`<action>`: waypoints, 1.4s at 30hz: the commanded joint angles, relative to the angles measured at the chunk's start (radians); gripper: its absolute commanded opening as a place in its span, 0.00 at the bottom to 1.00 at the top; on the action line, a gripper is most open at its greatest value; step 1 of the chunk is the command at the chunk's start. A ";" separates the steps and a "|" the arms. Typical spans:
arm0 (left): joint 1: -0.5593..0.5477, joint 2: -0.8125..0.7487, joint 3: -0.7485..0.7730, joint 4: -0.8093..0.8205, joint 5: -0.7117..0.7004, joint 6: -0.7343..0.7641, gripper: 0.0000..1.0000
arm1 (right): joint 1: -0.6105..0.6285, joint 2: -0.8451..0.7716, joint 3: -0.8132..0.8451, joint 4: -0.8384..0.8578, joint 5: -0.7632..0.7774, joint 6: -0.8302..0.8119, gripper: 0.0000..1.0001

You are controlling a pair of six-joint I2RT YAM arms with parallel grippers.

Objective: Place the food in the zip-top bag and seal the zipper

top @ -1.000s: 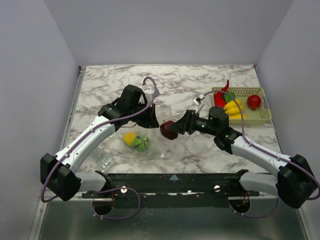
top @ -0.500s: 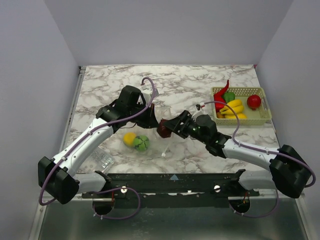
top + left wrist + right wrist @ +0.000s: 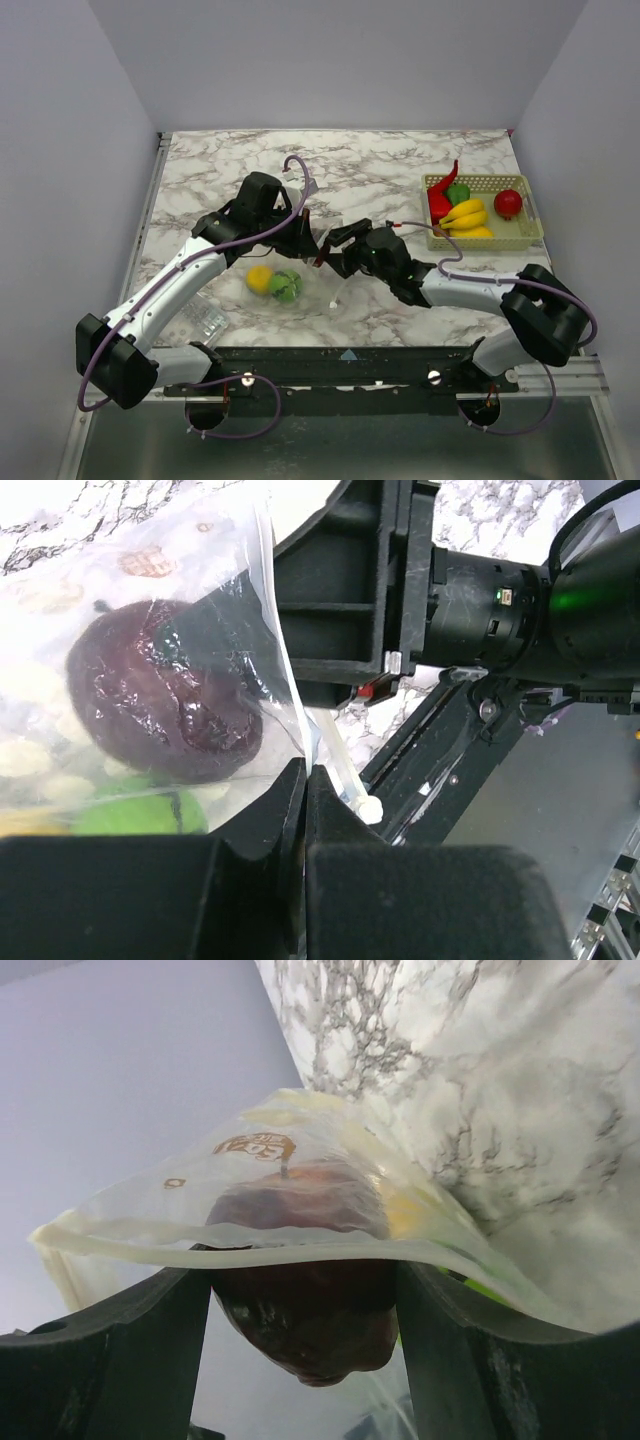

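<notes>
Right hand (image 3: 300, 1290) is clamped on a dark red toy apple (image 3: 165, 695) in the mouth of the zip-top bag (image 3: 318, 288), at the centre of the top view. The pale zipper (image 3: 150, 1237) crosses the apple. Left hand (image 3: 305, 778), fingers together, pinches the bag's edge close beside it. Inside lie a yellow fruit (image 3: 260, 278) and a green fruit (image 3: 285, 288). At right on the worktop (image 3: 380, 170), a basket (image 3: 532, 235) holds bananas (image 3: 467, 215), a red chili (image 3: 445, 185) and a red round fruit (image 3: 508, 203).
</notes>
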 commanded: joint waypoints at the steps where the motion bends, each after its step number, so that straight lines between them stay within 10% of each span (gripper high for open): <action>1: -0.004 -0.024 -0.003 0.020 0.030 -0.003 0.00 | 0.029 0.049 0.084 -0.014 0.034 0.181 0.28; 7: -0.003 -0.029 -0.003 0.018 0.025 0.000 0.00 | 0.040 0.102 0.089 0.037 -0.012 0.248 0.79; 17: -0.003 -0.019 -0.001 0.017 0.025 0.001 0.00 | 0.040 0.090 0.036 0.100 -0.011 0.255 0.90; 33: -0.003 -0.011 0.003 0.008 0.006 0.008 0.00 | 0.027 -0.211 -0.162 -0.156 0.081 -0.044 0.77; 39: -0.003 -0.003 0.005 0.004 0.003 0.010 0.00 | 0.003 -0.355 -0.103 -0.366 0.137 -0.348 0.54; 42: -0.002 0.001 0.008 0.002 0.004 0.009 0.00 | -0.071 -0.408 -0.010 -0.578 0.200 -0.491 0.25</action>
